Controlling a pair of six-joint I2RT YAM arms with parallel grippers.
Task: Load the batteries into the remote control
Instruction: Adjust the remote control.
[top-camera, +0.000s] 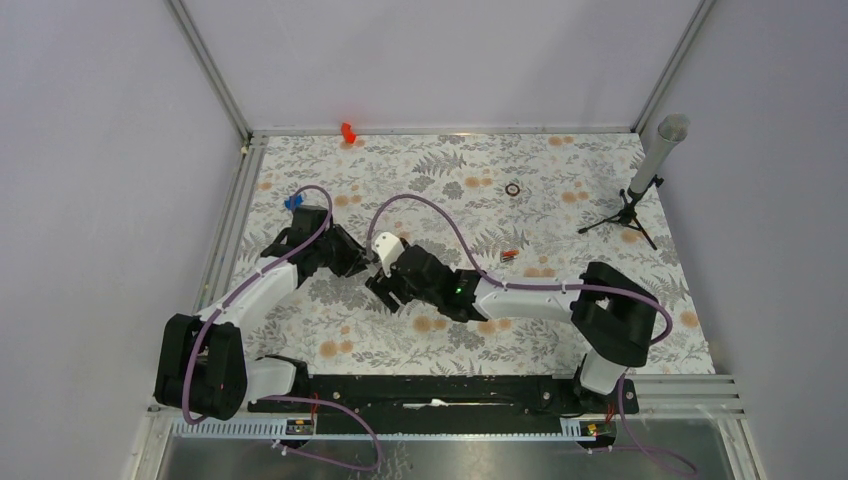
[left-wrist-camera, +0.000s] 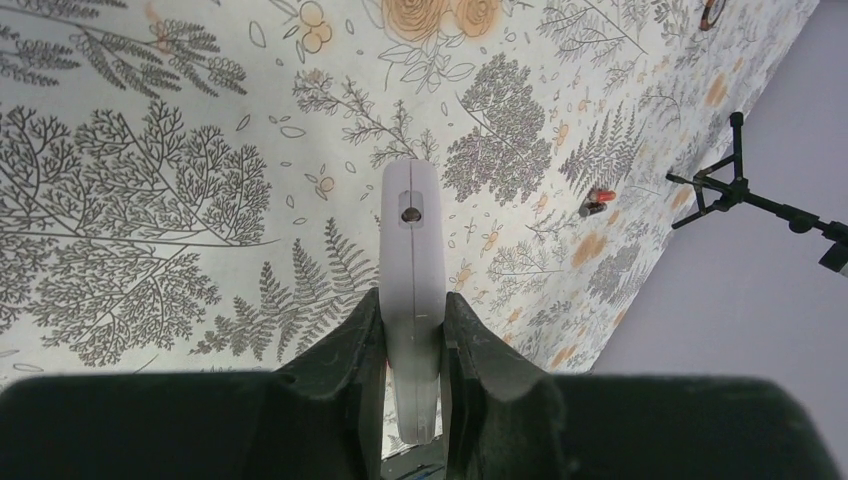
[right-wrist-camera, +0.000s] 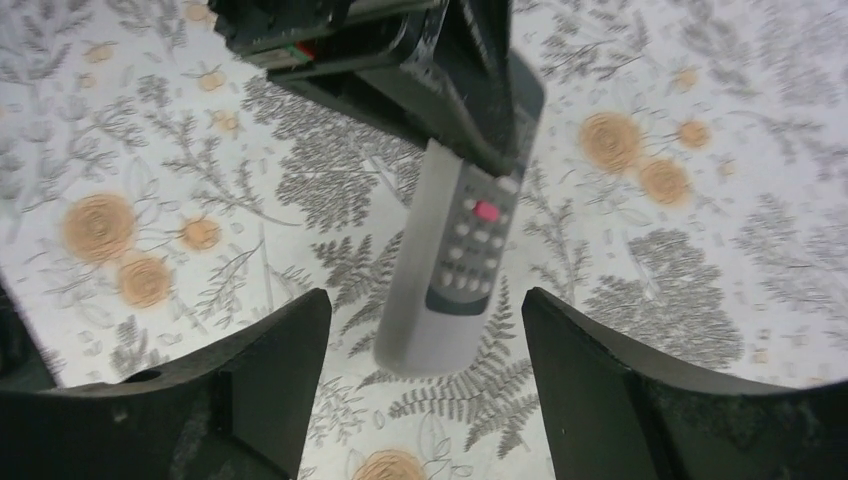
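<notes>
Left wrist view: left hand (left-wrist-camera: 412, 306) clamped on the remote control (left-wrist-camera: 411, 245), right hand (right-wrist-camera: 425, 305) spread apart near it.

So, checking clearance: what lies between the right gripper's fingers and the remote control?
Nothing: right wrist view shows only bare table between right gripper and remote control.

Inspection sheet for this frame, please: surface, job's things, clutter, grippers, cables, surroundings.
Surface: floral cloth, lying flat.
Job's things: remote held edge-on; batteries loose on the cloth, count unclear.
Clutter: red piece at the far edge; dark ring.
Grippers: left gripper shut on the remote; right gripper open, facing its buttons, not touching.
Cables: purple cables loop along both arms.
Surroundings: grey walls; tripod with a grey tube, far right.
</notes>
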